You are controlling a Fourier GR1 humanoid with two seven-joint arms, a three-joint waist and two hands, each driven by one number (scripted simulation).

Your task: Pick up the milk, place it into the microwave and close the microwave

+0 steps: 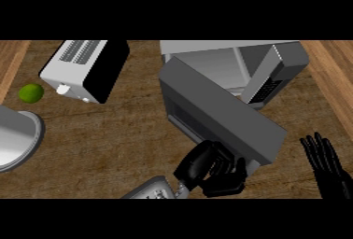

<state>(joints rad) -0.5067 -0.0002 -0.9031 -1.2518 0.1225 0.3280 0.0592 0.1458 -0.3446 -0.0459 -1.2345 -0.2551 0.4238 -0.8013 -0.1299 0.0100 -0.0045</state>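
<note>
Low centre, the black left hand (pixel 210 168) hooks its curled fingers around the edge of the grey microwave door (pixel 217 119), which stands swung partway out from the grey box-shaped microwave (pixel 265 60) at upper right. Milk: cannot tell where. Black right hand (pixel 329 163) open, fingers up, lower right edge. White slotted toaster (pixel 82 70) and green round lime (pixel 31 93) upper left

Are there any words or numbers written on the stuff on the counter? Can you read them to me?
No words or numbers can be read anywhere here.
The microwave has a dark panel of small marks on its side, too small to read.
The toaster shows slots and a knob, no writing.
The microwave door, the lime and the metal bowl are plain.
</note>
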